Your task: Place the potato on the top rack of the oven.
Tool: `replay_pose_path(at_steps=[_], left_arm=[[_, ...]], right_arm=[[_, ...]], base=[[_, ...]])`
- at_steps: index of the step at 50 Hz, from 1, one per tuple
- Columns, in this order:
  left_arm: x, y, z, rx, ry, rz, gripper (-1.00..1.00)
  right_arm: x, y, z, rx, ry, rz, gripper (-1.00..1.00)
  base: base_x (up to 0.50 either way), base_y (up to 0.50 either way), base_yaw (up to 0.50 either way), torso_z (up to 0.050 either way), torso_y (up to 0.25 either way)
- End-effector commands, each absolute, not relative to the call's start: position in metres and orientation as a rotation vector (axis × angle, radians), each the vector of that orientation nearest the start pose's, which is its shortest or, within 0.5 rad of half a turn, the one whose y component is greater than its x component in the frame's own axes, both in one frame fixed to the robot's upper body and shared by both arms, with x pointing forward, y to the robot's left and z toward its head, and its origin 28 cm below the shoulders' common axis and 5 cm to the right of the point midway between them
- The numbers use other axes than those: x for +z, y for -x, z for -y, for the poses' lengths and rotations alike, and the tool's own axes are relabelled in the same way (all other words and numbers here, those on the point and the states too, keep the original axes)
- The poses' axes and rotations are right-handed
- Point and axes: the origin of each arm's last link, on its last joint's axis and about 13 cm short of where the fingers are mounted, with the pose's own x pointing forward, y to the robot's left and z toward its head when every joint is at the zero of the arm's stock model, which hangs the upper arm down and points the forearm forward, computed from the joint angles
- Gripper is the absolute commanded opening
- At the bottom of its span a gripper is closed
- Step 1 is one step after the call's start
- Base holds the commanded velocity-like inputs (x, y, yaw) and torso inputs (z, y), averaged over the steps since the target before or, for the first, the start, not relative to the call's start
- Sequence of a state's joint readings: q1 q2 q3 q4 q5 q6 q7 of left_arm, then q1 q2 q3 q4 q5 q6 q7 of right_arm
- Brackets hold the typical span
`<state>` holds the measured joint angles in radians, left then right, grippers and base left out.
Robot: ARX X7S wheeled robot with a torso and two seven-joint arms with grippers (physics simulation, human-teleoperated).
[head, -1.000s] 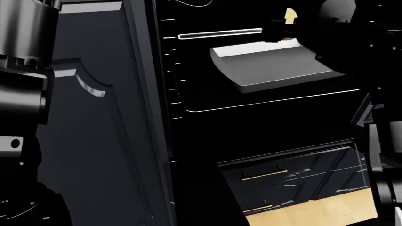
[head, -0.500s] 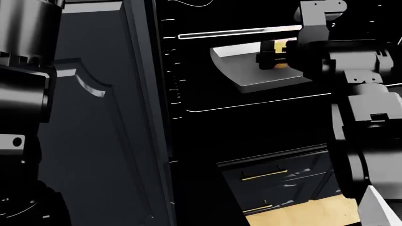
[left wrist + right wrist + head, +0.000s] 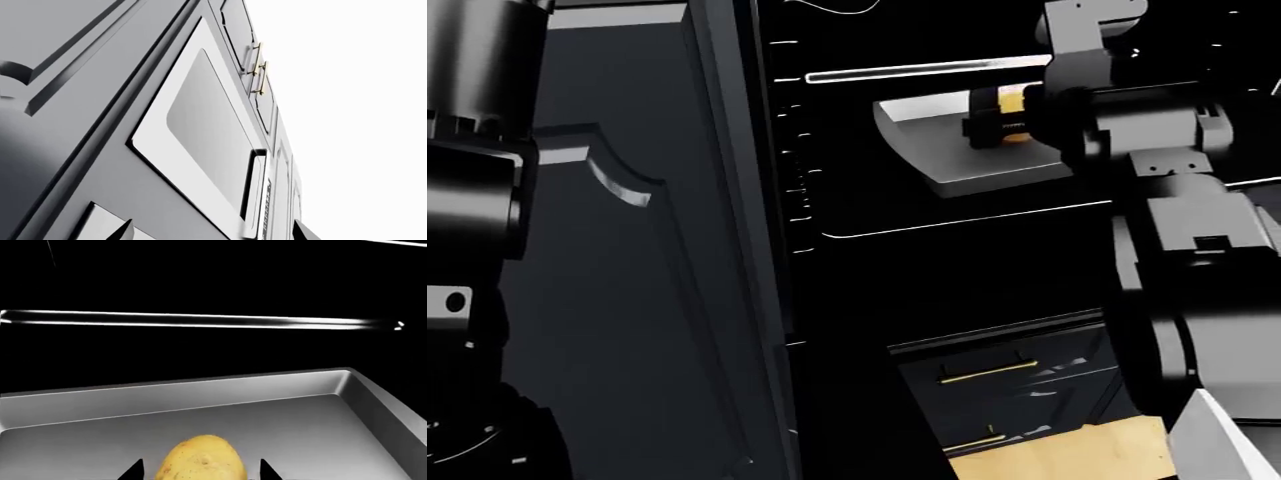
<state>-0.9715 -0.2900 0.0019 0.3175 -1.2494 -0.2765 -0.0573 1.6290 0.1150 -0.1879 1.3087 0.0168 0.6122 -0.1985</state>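
Right gripper (image 3: pixel 998 115) reaching into the oven (image 3: pixel 961 240), pinching the potato (image 3: pixel 201 460) between both fingertips, over the grey baking tray (image 3: pixel 320 430) on the top rack (image 3: pixel 894 72). From the right wrist view: potato above the tray's floor, touching or clear impossible to tell. Bright rack wire (image 3: pixel 200 320) crossing the dark cavity behind the tray. Lower down, bare wire rack (image 3: pixel 961 220), then the drop-down glass door (image 3: pixel 1014 390) hanging open, reflecting cabinet handles. Bulky right arm (image 3: pixel 1174 200) covering the tray's right part in the head view. Dark cabinet panel (image 3: pixel 614 250) flanking the oven on the left. Left gripper (image 3: pixel 207 235) off by a microwave (image 3: pixel 207 145); only two dark finger tips showing, well apart, nothing between them.
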Motion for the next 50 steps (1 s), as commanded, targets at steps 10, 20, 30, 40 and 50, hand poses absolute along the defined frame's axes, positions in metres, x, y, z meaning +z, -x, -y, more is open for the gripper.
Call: replay_pose_path(at_steps=[10,20,30,40,50], left_arm=[[0.334,-0.275,-0.225,-0.712,0.683,0.852,1.00],[0.333,-0.273,-0.226,-0.707,0.687,0.852,1.00],[0.331,-0.274,-0.226,-0.707,0.697,0.850,1.00],[0.332,-0.274,-0.227,-0.704,0.695,0.855,1.00],[0.330,-0.274,-0.229,-0.698,0.704,0.858,1.00]], right_arm=[[0.287,-0.425,0.148,0.057,0.141,-0.315,1.00],[0.304,-0.425,0.148,0.084,0.097,-0.257,1.00],[0.321,-0.424,0.151,0.108,0.061,-0.202,1.00],[0.336,-0.421,0.158,0.133,0.009,-0.162,1.00],[0.336,-0.402,0.164,0.153,-0.019,-0.193,1.00]], base=[[0.00,0.00,0.00,0.000,0.000],[0.00,0.00,0.00,0.000,0.000],[0.00,0.00,0.00,0.000,0.000],[0.00,0.00,0.00,0.000,0.000],[0.00,0.00,0.00,0.000,0.000]])
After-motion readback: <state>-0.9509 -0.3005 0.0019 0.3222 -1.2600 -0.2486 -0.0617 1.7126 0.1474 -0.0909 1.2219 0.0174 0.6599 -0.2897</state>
